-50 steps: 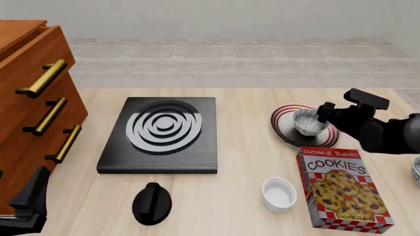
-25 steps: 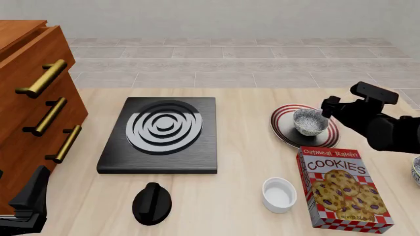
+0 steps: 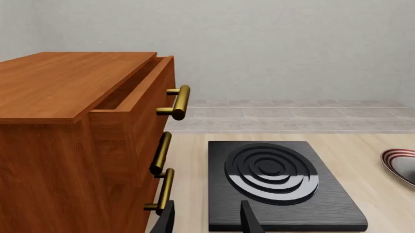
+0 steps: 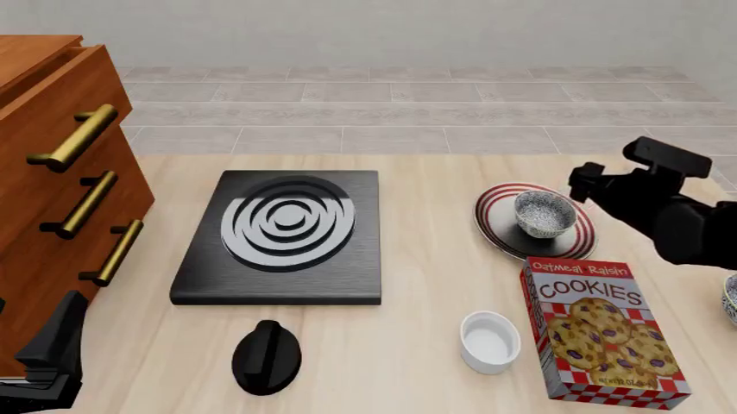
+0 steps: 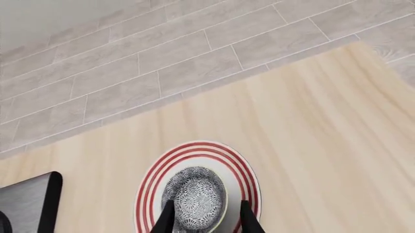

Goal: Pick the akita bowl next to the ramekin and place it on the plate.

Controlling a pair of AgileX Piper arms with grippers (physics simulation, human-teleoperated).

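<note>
the akita bowl [image 4: 544, 212] sits upright on the plate [image 4: 498, 234]. your right claw [image 4: 610, 178] is apart and clear beside it; lift straight away without nudging the rim.

My three views: one fixed overview, two riding on the wrists.
Front looks forward and down over the table [image 4: 437, 285]; left wrist faces the stove [image 3: 275, 182] low and close, right wrist looks steeply down on the plate [image 5: 198, 187], which all three share.

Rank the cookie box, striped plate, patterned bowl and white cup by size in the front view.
Largest to smallest:
1. cookie box, though nearest the camera
2. plate
3. akita bowl and ramekin, too alike to rank
</note>
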